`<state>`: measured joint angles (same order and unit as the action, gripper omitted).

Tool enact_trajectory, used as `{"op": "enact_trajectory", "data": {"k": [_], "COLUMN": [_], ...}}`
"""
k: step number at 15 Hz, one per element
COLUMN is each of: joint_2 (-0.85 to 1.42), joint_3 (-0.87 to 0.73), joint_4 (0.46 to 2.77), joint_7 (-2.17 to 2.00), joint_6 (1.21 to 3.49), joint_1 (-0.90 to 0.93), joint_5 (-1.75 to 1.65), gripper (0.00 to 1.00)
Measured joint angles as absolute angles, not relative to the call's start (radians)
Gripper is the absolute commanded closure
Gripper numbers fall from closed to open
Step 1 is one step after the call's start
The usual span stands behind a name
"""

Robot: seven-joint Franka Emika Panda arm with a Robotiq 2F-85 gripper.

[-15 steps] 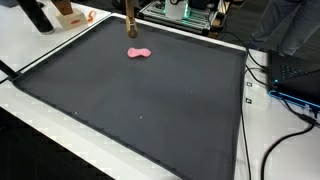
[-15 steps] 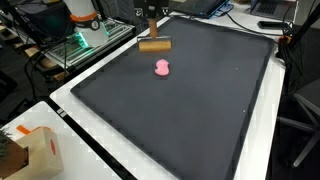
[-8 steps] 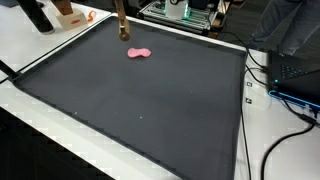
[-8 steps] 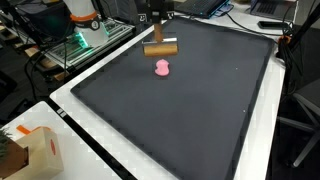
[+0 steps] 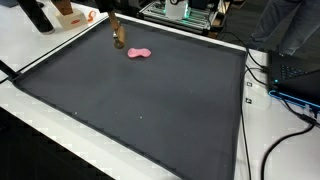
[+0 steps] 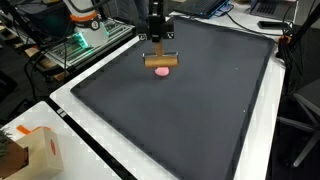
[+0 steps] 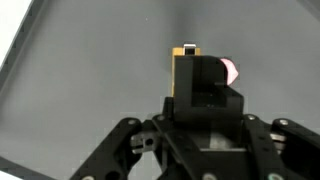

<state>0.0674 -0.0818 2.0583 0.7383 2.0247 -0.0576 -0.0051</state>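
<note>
Right now the roller [image 6: 163, 62], a short brown wooden piece with a handle, is clamped in the pincer [image 6: 159, 52], whose fingers are about half closed on its upper side. It hangs crosswise under the fingers and is well above the mat [image 6: 200, 110], near the far edge. Its underside does not touch the mat.

In an exterior view the roller [image 5: 117, 40] looks like a narrow, slightly tilted stick, seen more from its end. From the wrist view only a tan strip of the roller [image 7: 184, 72] shows, with a dark finger covering the rest.

Below the roller lies a pink piece [image 6: 162, 72], small and rounded, flat on the mat. In an exterior view it peeks out right under the roller's lower edge, so close that they seem to overlap. In an exterior view the pink piece [image 5: 139, 53] is a little apart from the roller, to one side. In the wrist view it shows as a pink spot [image 7: 231, 71] past the finger.

The mat is dark grey and covers most of a white counter [image 5: 35, 50]. A cardboard box [image 6: 28, 152] stands on the counter's corner, well apart from the pincer.
</note>
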Motion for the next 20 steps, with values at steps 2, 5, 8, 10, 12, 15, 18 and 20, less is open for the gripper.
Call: {"op": "enact_trajectory", "data": {"k": [2, 5, 8, 10, 12, 15, 18, 20], "joint_2": [0.101, 0.147, 0.179, 0.194, 0.209, 0.231, 0.252, 0.263], "joint_3": [-0.083, -0.085, -0.085, -0.085, -0.085, -0.085, -0.085, -0.085], "joint_4": [2.038, 2.012, 1.988, 1.975, 1.962, 1.947, 1.936, 1.934], "joint_7": [0.759, 0.775, 0.779, 0.791, 0.810, 0.850, 0.894, 0.917], "joint_6": [2.019, 2.016, 2.007, 1.995, 1.981, 1.965, 1.956, 1.954], "joint_1": [-0.078, -0.107, -0.131, -0.145, -0.160, -0.182, -0.202, -0.214], "joint_5": [0.017, 0.037, 0.049, 0.065, 0.083, 0.117, 0.157, 0.181], "gripper": [0.76, 0.76, 0.76, 0.76, 0.76, 0.76, 0.76, 0.76]}}
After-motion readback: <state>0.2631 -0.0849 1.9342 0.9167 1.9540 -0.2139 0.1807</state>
